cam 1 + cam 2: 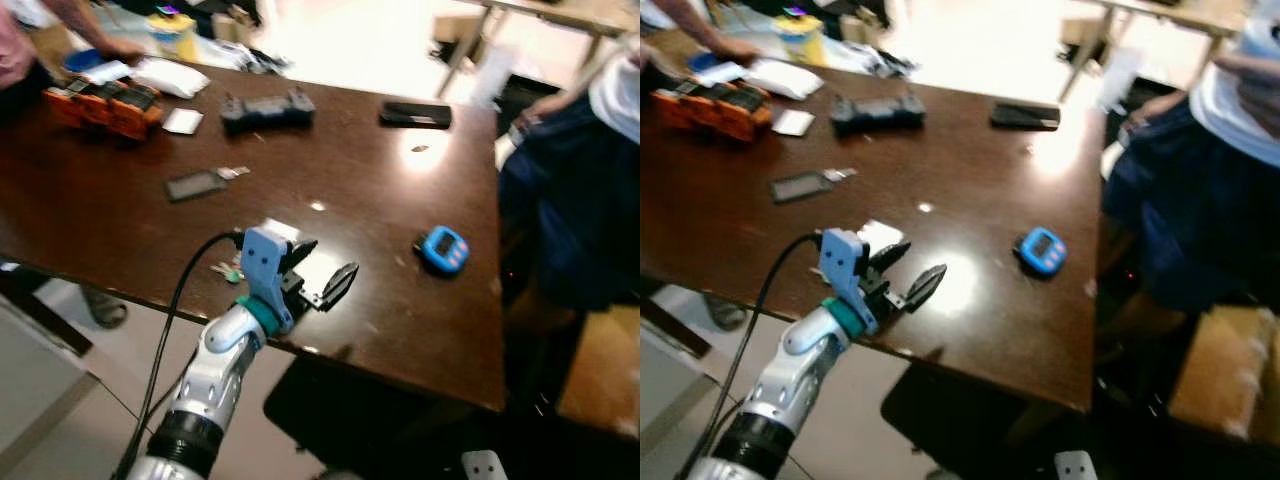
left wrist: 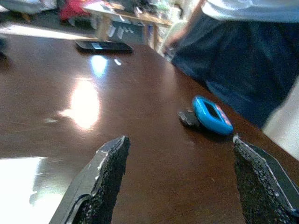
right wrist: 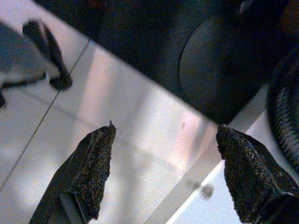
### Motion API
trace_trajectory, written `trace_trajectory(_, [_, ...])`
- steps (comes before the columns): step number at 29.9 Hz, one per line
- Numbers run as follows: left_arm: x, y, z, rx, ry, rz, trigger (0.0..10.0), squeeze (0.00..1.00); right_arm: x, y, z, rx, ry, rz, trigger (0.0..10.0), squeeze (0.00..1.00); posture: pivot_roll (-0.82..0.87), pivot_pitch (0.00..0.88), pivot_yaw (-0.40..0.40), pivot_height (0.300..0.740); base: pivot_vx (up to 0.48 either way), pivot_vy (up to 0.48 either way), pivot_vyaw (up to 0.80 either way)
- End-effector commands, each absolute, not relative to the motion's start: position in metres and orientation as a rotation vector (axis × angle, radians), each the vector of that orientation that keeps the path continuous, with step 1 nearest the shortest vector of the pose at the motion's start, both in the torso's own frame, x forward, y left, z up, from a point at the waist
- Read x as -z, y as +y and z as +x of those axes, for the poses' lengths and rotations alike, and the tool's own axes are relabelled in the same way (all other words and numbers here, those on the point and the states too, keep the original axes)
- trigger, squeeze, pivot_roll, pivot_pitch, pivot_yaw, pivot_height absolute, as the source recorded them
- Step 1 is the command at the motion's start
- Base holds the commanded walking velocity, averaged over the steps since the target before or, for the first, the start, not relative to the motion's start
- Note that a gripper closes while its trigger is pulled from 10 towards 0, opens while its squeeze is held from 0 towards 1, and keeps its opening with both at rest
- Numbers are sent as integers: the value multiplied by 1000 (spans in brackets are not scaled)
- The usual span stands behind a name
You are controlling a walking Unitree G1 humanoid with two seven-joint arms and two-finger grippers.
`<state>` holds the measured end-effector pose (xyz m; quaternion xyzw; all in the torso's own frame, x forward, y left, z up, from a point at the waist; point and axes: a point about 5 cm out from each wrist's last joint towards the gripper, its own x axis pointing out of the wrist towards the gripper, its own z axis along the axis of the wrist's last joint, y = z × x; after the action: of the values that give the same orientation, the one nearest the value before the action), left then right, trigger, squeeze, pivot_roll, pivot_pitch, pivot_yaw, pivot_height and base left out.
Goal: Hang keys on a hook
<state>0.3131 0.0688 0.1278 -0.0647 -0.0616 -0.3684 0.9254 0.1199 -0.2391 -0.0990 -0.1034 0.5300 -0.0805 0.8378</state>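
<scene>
On a dark glossy wooden surface [image 1: 120, 215], a blue digital device [image 1: 443, 249] lies well right of the left tool [image 1: 318, 270], fingers spread wide, empty — likely light, hard, slippery — best pinched across its edges.

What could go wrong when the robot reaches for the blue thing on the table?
1. The left gripper is open near the table's front edge, with the blue digital device farther across near the right edge; a nudge might slide it off.
2. A person stands close beside that edge, so a reaching arm could brush them.
3. The head views are blurred, so aim may be off.
</scene>
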Motion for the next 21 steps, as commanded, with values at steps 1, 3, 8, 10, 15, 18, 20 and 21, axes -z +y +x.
trace_trajectory(1, [-119,72,311,740,-89,-118,10000,0,99,-235,124,169,1113,-209,10000,0,-47,65,86,740,0,0,0])
trace_trajectory(3, [-119,72,310,734,-87,-118,10000,0,99,-235,124,169,1113,-208,10000,0,-44,64,83,740,0,0,0])
trace_trajectory(8, [-116,71,310,705,-79,-101,10000,0,99,-234,125,161,1110,-211,10000,0,-44,65,74,740,0,0,0])
trace_trajectory(10, [-115,71,311,692,-75,-91,10000,0,99,-234,125,158,1109,-214,10000,0,-43,68,68,740,0,0,0])
trace_trajectory(15, [-121,77,320,566,-97,-82,10000,0,98,-235,126,152,1108,-221,10000,0,-54,64,71,740,0,0,0])
trace_trajectory(18, [-122,80,323,534,-100,-91,10000,0,98,-235,126,152,1108,-221,10000,0,-54,64,71,740,0,0,0])
trace_trajectory(20, [-123,93,327,446,-93,-76,10000,0,98,-236,125,155,1108,-219,10000,0,-56,66,77,740,0,0,0])
trace_trajectory(21, [-123,93,327,446,-93,-76,10000,0,98,-236,125,155,1108,-219,10000,0,-56,66,77,740,0,0,0])
